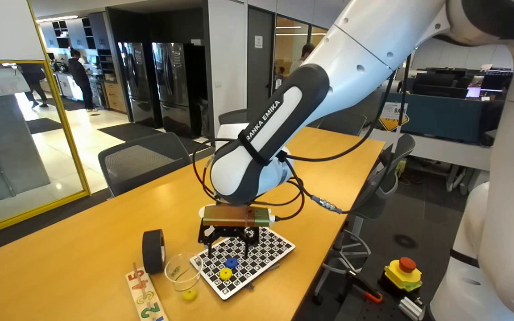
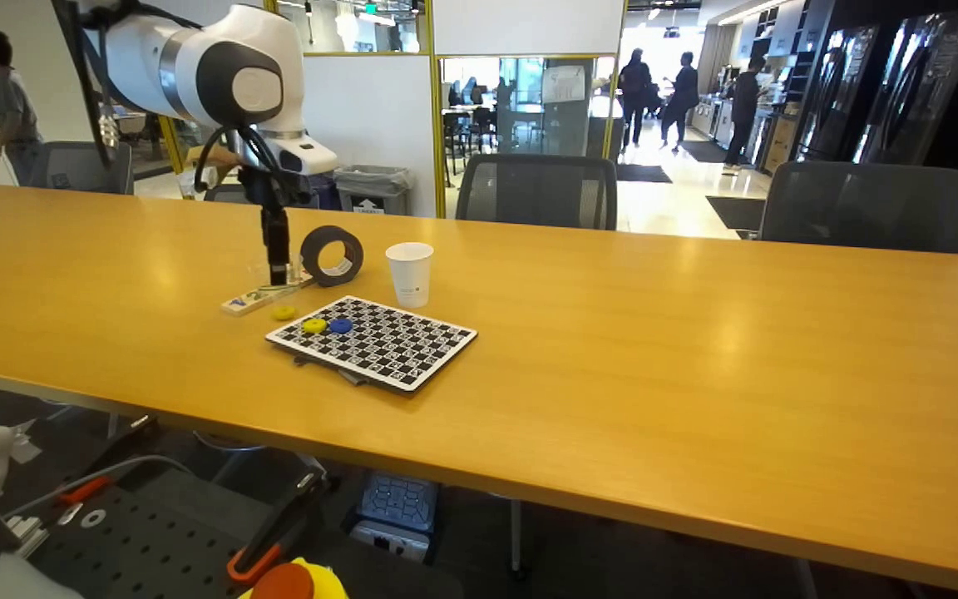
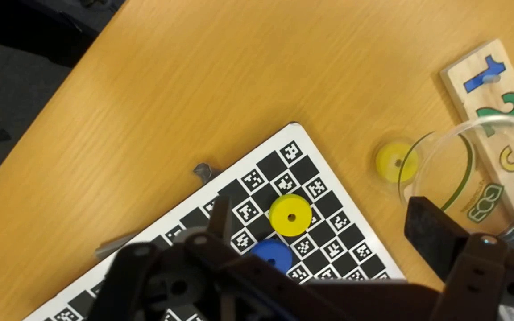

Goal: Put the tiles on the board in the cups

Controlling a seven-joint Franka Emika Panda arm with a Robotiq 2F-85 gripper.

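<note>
You seemed to be at the picking step, gripper (image 1: pixel 228 256) spread and empty, with a yellow tile (image 3: pixel 290 214) and blue tile (image 3: pixel 275 253) on the board (image 1: pixel 262 254), so your next move likely called for centring over one.

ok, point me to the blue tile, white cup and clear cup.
Blue tile (image 3: pixel 274 252): wrist view, on its top face.
White cup (image 2: pixel 409 276): in an exterior view, on its side wall facing the camera.
Clear cup (image 3: pixel 485 203): wrist view, on the logo printed on its wall.
</note>
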